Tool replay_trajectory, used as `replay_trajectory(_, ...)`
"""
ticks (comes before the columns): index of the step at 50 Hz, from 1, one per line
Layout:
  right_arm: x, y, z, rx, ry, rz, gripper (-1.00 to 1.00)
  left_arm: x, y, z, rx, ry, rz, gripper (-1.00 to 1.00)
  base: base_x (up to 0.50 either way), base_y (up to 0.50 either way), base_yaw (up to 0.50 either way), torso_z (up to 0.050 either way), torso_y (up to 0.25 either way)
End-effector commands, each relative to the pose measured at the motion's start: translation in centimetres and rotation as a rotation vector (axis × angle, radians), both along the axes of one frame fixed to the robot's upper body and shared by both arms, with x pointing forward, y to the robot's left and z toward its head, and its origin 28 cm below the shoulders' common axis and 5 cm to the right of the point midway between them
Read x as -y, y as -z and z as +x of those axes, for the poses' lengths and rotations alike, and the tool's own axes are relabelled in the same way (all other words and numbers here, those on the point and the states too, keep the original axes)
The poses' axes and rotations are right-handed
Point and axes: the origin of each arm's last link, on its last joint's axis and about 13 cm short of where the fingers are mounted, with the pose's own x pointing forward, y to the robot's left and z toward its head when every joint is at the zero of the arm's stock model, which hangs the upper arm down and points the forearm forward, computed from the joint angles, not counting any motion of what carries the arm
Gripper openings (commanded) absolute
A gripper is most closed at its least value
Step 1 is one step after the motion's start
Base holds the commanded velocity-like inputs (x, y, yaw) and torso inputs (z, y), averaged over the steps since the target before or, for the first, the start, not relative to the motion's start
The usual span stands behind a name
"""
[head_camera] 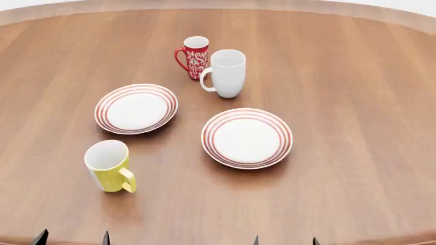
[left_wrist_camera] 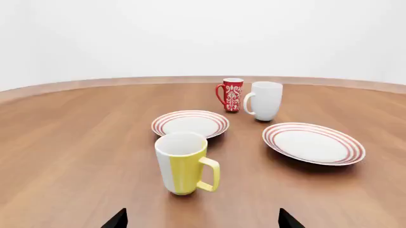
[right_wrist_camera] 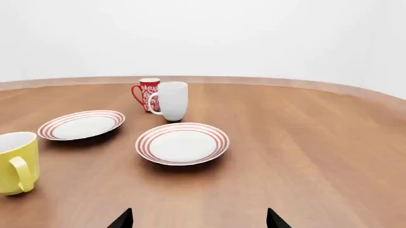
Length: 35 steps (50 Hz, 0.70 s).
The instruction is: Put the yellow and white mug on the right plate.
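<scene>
Your yellow and white mug (head_camera: pixel 109 166) stands upright on the wooden bench (head_camera: pixel 354 102) at the near left, with its loop handle turned toward the near right. Nothing touches it. It sits just near of the left plate (head_camera: pixel 136 108) and well apart from the right plate (head_camera: pixel 246 138), which lies flat toward the middle of the bench with nothing on it. Both plates are white with thin red rings around the rim.

Farther back you have two more mugs standing upright close together: a slim red patterned mug (head_camera: pixel 194 57) and, just to its right and slightly nearer, a taller white mug (head_camera: pixel 225 72) with its handle on the left. The white mug stands beyond the far edge of the right plate, with a gap between them.

Your left end effector (left_wrist_camera: pixel 201 219) shows only as two dark fingertips at the near edge of the bench, spread wide and holding nothing; in the left wrist view the yellow and white mug stands ahead of them, roughly in line with the gap. Your right end effector (right_wrist_camera: pixel 198 218) is likewise spread and empty, its two tips low at the near edge, with the right plate ahead of it.
</scene>
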Motion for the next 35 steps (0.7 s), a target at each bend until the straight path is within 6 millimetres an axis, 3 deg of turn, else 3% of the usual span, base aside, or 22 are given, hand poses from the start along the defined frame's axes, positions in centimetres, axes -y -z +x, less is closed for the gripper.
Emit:
replay_trajectory(1, 0.05, 0.27, 0.21, -0.013, 0.012, -0.011, 1.00, -0.11, 0.16, 0.12, -0.010, -0.006, -0.005, 1.00, 0.00, 0.00, 0.00, 0.000, 0.000)
replay_trajectory(29, -0.16, -0.08, -0.27, 0.028, -0.020, -0.039, 1.00, -0.18, 0.14, 0.03, 0.020, -0.001, -0.024, 1.00, 0.00, 0.00, 0.00, 0.000, 0.000)
replay_trajectory(35, -0.21, -0.19, -0.44, 0.032, -0.048, -0.015, 1.00, -0.25, 0.16, 0.06, 0.020, -0.010, -0.012, 1.00, 0.00, 0.37, 0.00, 0.000, 0.000)
